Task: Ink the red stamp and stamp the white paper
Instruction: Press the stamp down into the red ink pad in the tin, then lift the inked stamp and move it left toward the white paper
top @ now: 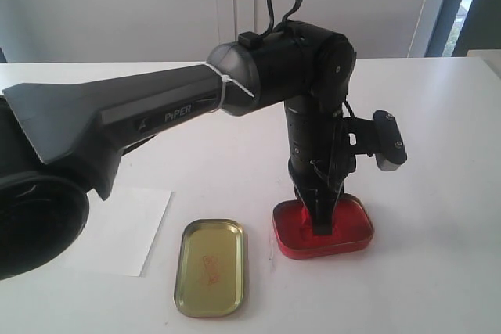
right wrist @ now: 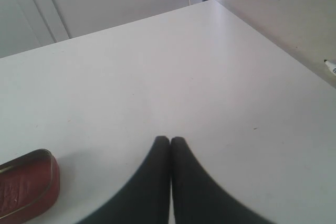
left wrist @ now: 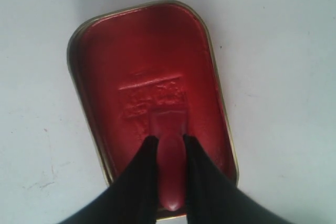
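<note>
Left gripper (left wrist: 170, 141): jaws narrow, clamped on the knobbed handle of the red stamp (left wrist: 169, 166). The handle runs up between the two black fingers, square base out at the tips. The base sits down on the red pad of the ink tin (top: 313, 249), about mid-tin. It looks flat on the pad, though the fingers hide the seating in the exterior view. Faint embossed marks show in the pad just beyond the base. The gripper points straight down, stamp upright beneath it. The tin lies near, right of centre, long axis left-right. Left of it and apart lies the gold lid (top: 210, 267), hollow side up, long axis near-far. Left again, past the lid, the white paper (top: 129, 228) lies flat on the table (top: 438, 287). The arm's bulk covers its left part, so its long axis cannot be told. Judgement: inking is the step in hand, paper not yet stamped. From the jaws the paper lies left, about level in depth, with the lid between them. The stamp would have to rise clear of the tin wall before crossing. The left arm holds the stamp and works on the paper's side — the likely one to carry it. Right gripper (right wrist: 169, 141): jaws pressed together, empty, over bare table with a tin corner nearby; absent from the exterior view.
</note>
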You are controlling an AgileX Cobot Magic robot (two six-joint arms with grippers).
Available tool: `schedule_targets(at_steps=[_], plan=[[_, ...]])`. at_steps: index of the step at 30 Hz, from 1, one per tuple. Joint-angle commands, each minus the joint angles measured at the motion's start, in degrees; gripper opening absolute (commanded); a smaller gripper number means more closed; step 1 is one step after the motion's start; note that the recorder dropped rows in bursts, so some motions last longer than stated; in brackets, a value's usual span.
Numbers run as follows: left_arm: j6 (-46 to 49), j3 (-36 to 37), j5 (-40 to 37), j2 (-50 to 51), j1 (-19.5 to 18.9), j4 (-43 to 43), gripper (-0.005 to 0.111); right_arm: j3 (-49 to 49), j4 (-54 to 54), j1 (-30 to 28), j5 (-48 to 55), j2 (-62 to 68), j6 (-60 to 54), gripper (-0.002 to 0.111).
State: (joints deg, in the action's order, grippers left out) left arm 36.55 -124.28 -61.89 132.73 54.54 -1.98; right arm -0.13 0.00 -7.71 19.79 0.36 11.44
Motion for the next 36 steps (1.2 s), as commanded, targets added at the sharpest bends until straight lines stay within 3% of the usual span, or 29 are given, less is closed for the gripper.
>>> schedule_targets(at_steps=[1, 36], plan=[[-0.49, 0.15, -0.92, -1.19, -0.12, -0.61, 0.000, 0.13, 0.00, -0.26, -0.16, -0.36, -0.01, 0.000], [-4.84, 0.34, -6.94, -5.47, -2.85, -1.14, 0.000, 0.13, 0.00, -0.26, -0.16, -0.36, -0.01, 0.000]])
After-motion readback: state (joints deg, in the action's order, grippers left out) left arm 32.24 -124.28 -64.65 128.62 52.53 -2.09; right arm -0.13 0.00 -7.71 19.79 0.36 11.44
